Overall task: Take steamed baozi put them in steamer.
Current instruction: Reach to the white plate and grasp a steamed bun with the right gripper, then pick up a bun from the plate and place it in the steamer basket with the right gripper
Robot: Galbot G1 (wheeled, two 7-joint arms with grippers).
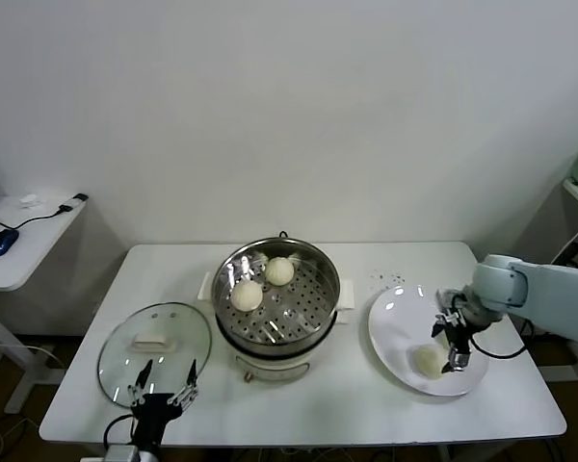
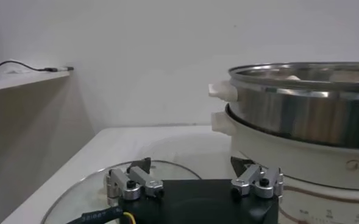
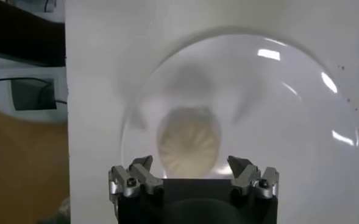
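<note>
The steamer (image 1: pixel 320 306) stands mid-table with two baozi inside, one (image 1: pixel 280 271) at the back and one (image 1: pixel 248 295) at the left. One more baozi (image 1: pixel 428 359) lies on the white plate (image 1: pixel 393 327) at the right; it also shows in the right wrist view (image 3: pixel 188 143). My right gripper (image 1: pixel 452 345) is open just above this baozi, jaws spread to either side of it, not touching. My left gripper (image 1: pixel 162 389) is open and empty at the table's front left, over the glass lid's edge. The steamer's side shows in the left wrist view (image 2: pixel 301 109).
A round glass lid (image 1: pixel 154 345) with a white handle lies flat left of the steamer; it also shows in the left wrist view (image 2: pixel 94 189). A side desk (image 1: pixel 19 241) with a mouse and cables stands far left. Small dark specks lie on the table behind the plate.
</note>
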